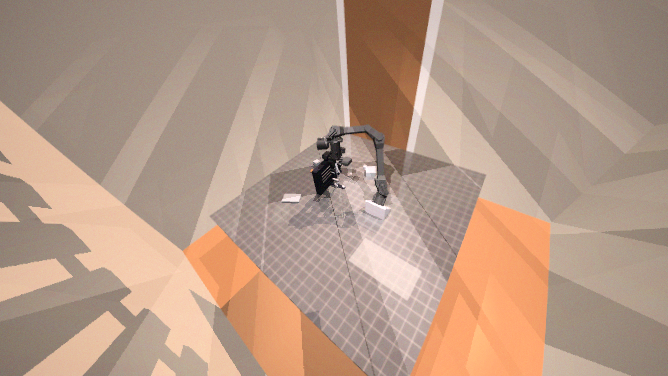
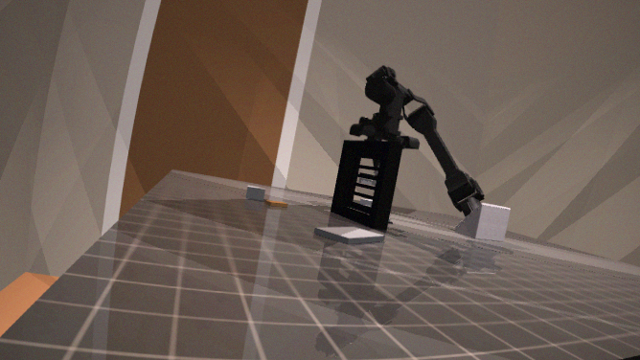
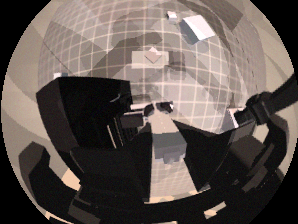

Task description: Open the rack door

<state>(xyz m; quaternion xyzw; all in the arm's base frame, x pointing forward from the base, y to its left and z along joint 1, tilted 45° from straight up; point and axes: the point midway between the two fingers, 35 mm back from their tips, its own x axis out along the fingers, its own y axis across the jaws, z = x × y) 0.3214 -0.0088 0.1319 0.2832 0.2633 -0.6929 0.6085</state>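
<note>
The black rack (image 1: 319, 180) (image 2: 392, 187) stands upright, and its slotted opening shows in the exterior view. In the wrist view its black panel (image 3: 92, 112) fills the left side. My gripper (image 1: 337, 171) (image 3: 160, 124) points down close beside the rack's slotted side, with its wrist turned across the rack. It is shut on the door handle, though the handle is mostly hidden by the fingers. In the exterior view the fingers are behind the rack. The frames do not show clearly how far the door stands from the frame.
A white flat slab (image 1: 291, 198) (image 2: 349, 234) lies near the rack. A white block (image 1: 370, 172) stands between the rack and the arm. The arm's white base (image 1: 377, 209) (image 2: 493, 222) is to the right. A grey block (image 2: 256, 192) and an orange piece (image 2: 276, 204) lie farther back.
</note>
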